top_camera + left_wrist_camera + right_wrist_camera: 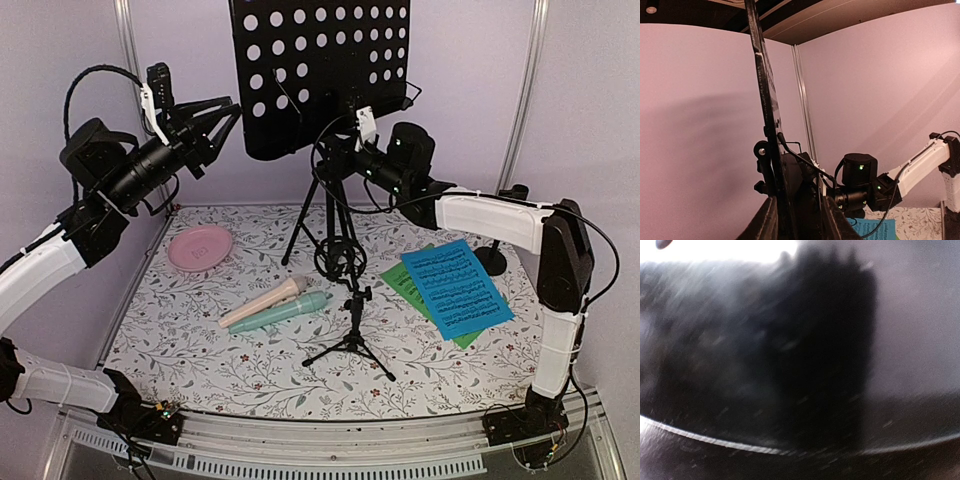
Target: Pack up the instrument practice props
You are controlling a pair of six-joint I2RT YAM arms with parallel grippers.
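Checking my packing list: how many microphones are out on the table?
2. The beige microphone and the mint microphone lie side by side mid-table, left of the small tripod. No others show.

The table (200, 370) is covered with a white cloth printed with small leaves and flowers. A round pink plate (200, 247) sits near its far left corner. A beige microphone (262, 303) and a mint-green microphone (292, 311) lie side by side, touching, near the middle. Just right of them stands a small black microphone tripod (352, 345). Behind it, the black tripod legs (301, 225) of a music rack stand on the cloth. On the right a green music sheet (400, 280) lies flat, with a blue music sheet (456, 285) overlapping it.
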